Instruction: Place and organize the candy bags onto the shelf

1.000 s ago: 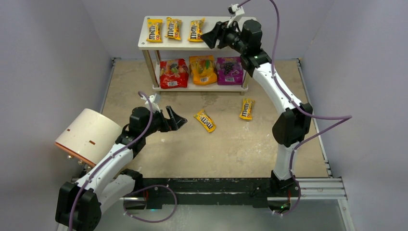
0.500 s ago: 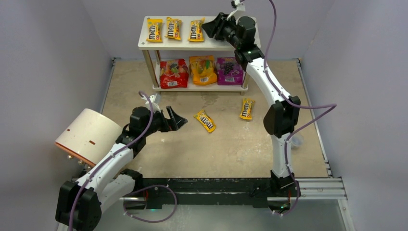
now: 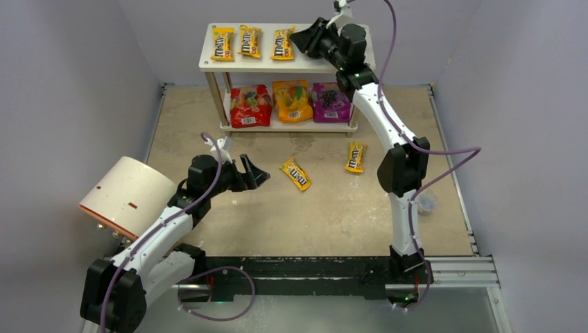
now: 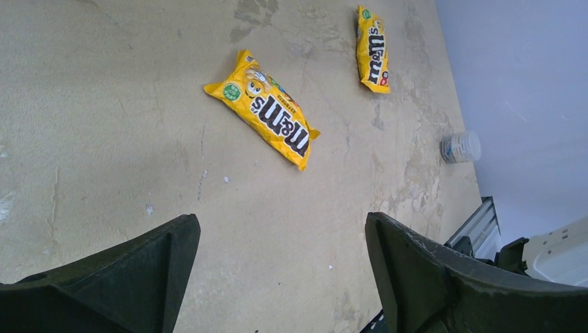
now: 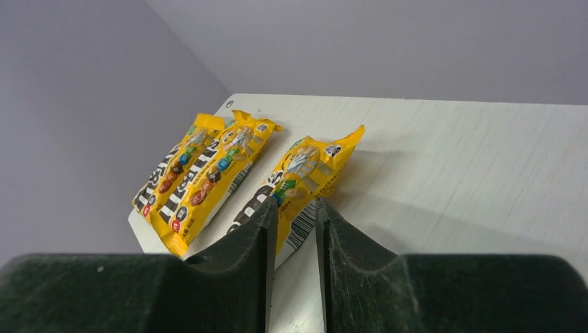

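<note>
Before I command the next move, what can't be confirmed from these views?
1. Right wrist view: whether the right tool grips the third packet; its fingers cover the packet's near end.
2. Top view: the top board's right end on the shelf, hidden by the right arm.
3. Left wrist view: the small clear object, too small to identify.

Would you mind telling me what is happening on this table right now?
The right gripper is at the top board of the small white two-tier shelf, its jaws nearly together at the third yellow M&M's packet there; whether it grips is unclear. Three glossy pouches, red, orange and purple, fill the lower board. Two yellow packets lie on the table, the open left gripper hovering nearby.
</note>
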`<action>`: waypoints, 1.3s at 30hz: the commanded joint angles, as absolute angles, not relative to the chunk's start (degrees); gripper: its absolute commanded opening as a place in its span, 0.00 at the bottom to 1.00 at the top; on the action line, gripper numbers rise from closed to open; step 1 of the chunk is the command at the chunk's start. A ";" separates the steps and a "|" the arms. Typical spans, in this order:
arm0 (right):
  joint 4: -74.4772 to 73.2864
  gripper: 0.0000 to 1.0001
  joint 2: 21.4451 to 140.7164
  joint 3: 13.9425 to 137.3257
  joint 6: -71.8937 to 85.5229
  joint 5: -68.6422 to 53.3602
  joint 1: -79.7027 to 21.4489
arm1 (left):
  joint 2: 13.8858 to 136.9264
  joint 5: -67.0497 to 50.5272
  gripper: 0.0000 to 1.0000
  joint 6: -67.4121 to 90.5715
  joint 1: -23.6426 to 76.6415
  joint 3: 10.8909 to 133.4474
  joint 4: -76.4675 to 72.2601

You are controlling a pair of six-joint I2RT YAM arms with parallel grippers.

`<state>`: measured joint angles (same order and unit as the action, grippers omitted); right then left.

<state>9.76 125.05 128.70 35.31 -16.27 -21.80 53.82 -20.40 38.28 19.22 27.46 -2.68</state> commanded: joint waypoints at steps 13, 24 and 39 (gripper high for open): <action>11.00 0.28 128.13 133.47 38.31 -17.97 -24.15 | 53.63 -20.66 0.93 37.28 19.37 26.82 -5.33; 11.21 0.28 128.67 134.04 38.71 -17.78 -25.11 | 53.57 -20.59 0.93 37.36 19.36 26.65 -5.24; 14.16 0.33 119.65 120.87 38.17 -7.66 -26.23 | 53.11 -20.39 0.93 37.35 19.41 26.42 -5.09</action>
<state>15.20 124.01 124.99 37.56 -11.44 -25.45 53.89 -20.36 38.28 19.22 26.50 -2.92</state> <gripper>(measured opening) 0.313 0.933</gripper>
